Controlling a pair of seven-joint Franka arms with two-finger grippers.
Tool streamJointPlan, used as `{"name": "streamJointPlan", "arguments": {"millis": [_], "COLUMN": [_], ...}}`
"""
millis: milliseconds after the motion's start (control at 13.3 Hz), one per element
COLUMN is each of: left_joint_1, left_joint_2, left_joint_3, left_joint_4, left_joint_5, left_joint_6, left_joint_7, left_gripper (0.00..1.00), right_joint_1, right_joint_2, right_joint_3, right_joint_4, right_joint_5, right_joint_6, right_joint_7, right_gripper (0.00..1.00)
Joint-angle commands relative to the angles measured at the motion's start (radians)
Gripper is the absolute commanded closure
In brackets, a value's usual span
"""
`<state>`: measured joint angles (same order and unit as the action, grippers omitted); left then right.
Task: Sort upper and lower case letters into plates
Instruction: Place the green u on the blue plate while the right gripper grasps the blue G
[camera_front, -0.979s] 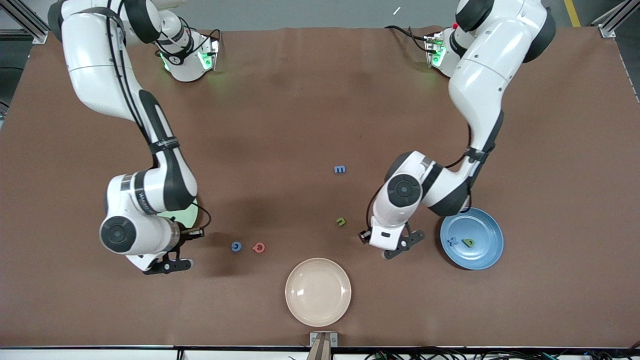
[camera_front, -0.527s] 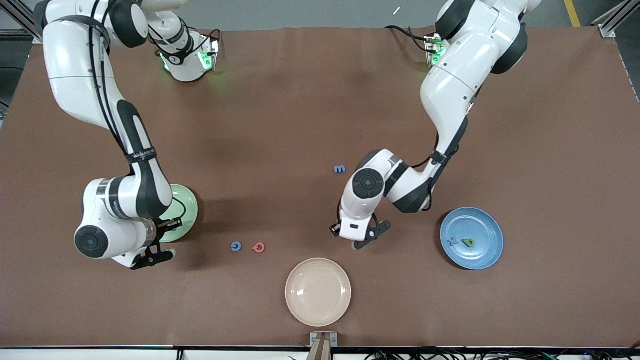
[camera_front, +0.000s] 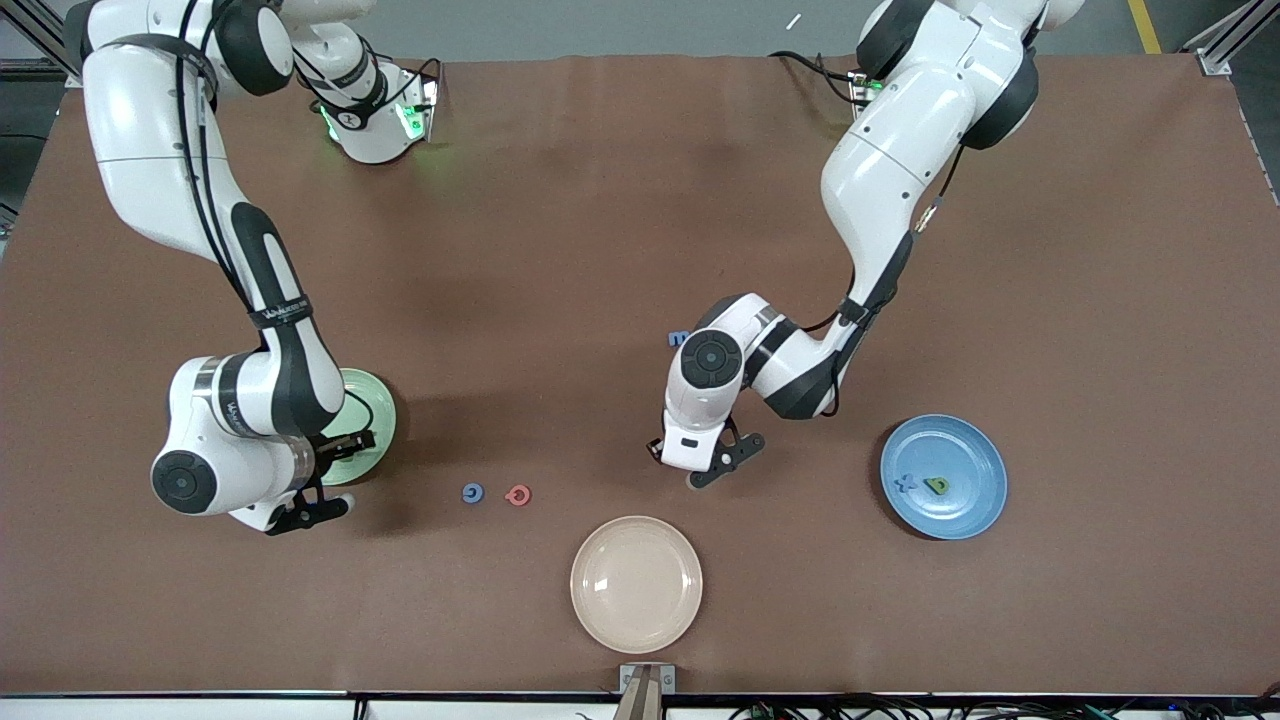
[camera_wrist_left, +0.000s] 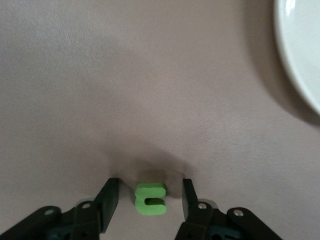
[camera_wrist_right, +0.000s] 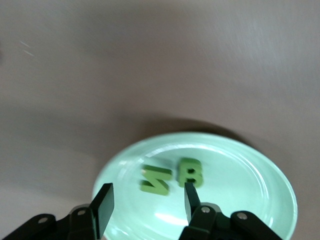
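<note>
Left gripper (camera_wrist_left: 150, 192) spread around green letter (camera_wrist_left: 150, 198), hidden in front view. Right gripper (camera_wrist_right: 146, 200) spread, empty, over mint plate (camera_wrist_right: 260, 175) holding two green letters. Blue plate (camera_front: 975, 455) toward left arm's end.

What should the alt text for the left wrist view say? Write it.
The left gripper hangs open just above the brown table, its fingers either side of a small green letter lying flat. A cream plate's rim shows at one corner.
</note>
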<state>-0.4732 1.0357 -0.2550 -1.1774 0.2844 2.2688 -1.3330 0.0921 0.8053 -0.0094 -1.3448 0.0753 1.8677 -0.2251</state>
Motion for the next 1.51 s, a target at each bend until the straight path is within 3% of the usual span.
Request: {"name": "streamJointPlan", "arguments": {"millis": [0,151,301,377,753,979,1130,1431], "left_joint_1": [-0.024,-0.033,-0.028,-0.025,0.088,0.207,0.28,0.574], "left_joint_2": [0.015,0.011,0.011,0.009,-0.101,-0.169,-0.218,-0.313], "left_joint_3": [0.017,0.023,0.023,0.023,0.023,0.025,0.023,-0.055], "left_joint_4": [0.029,0.024,0.013,0.013,0.012,-0.024,-0.095,-0.322], "left_joint_5": [-0.033,-0.057,-0.059,-0.059,-0.033,-0.033,0.051,0.081], "left_joint_6": [-0.021,-0.06,-0.093,-0.097,-0.25,-0.392,-0.48,-0.303], "left_joint_7": [-0.006,-0.014,-0.014,-0.014,0.014,0.182,0.292,0.466], "left_gripper": [0.45,0.65,0.93,1.0,1.0,1.0,1.0,0.99], "right_joint_1": [0.058,0.118,0.162,0.176,0.218,0.229,0.23,0.23], "right_joint_2": [-0.018,-0.014,-0.008,0.001,0.064,0.098,0.109,0.112], "right_joint_3": [0.0,0.0,0.0,0.0,0.0,-0.001,-0.001,-0.003], "right_joint_4": [0.041,0.044,0.046,0.046,0.039,0.038,0.038,0.026], "right_joint_5": [0.049,0.049,0.05,0.05,0.046,0.043,0.041,0.009], "right_joint_6": [0.023,0.102,0.178,0.214,0.359,0.421,0.424,0.432], "right_joint_7": [0.074,0.192,0.303,0.325,0.323,0.322,0.323,0.322], "right_gripper": [0.35,0.35,0.35,0.35,0.35,0.34,0.33,0.33]}}
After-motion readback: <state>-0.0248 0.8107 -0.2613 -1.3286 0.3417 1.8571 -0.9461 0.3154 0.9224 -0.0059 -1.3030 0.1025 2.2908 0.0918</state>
